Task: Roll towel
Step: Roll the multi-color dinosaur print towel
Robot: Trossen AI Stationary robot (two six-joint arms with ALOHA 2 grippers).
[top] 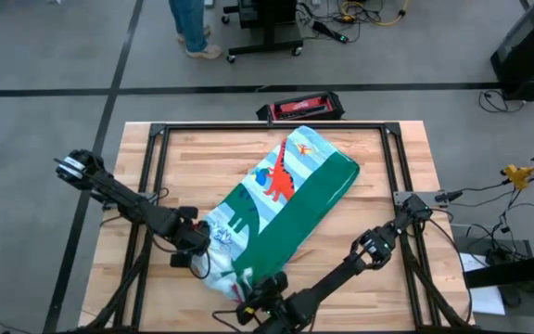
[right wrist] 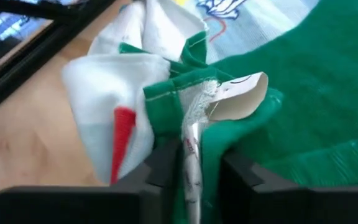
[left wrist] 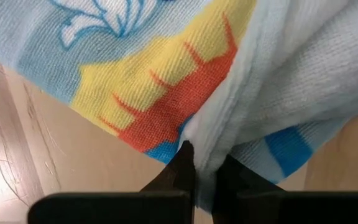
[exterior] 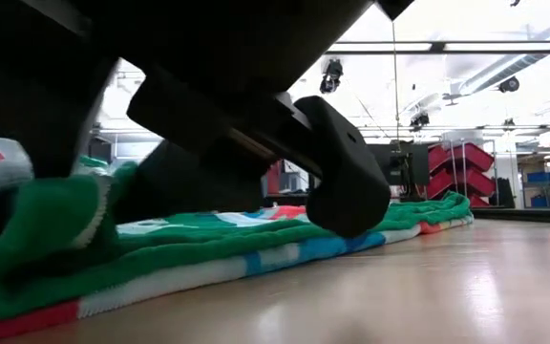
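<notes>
Nearest the low camera, a dark arm is filling most of the frame, bearing down over the bunched green edge of the towel (exterior: pixel 84 250). Seen from above, the towel is lying folded in a long diagonal band across the middle of the wooden worktop (top: pixel 378 278), its far end pointing toward the back edge and its near end gathered between the two arms. An orange dinosaur and a green one are showing on the pale blue side, while a broad green strip is running along the other side. At the near left corner of the band, the left hand (top: pixel 196 263) is sitting closed, its fingers (left wrist: pixel 180 171) pinching a fold of pale cloth beside a red and yellow print. At the near end, close to the front edge of the worktop, the right hand (top: pixel 248 302) is standing with its fingers (right wrist: pixel 163 163) parted a little on either side of a green hem and a white care label (right wrist: pixel 232 99); whether they are pressing on the cloth cannot be told. Beyond the worktop, a red and black case (top: pixel 301 107) is lying on the floor, and a person's legs (top: pixel 193 28) are showing farther back.
</notes>
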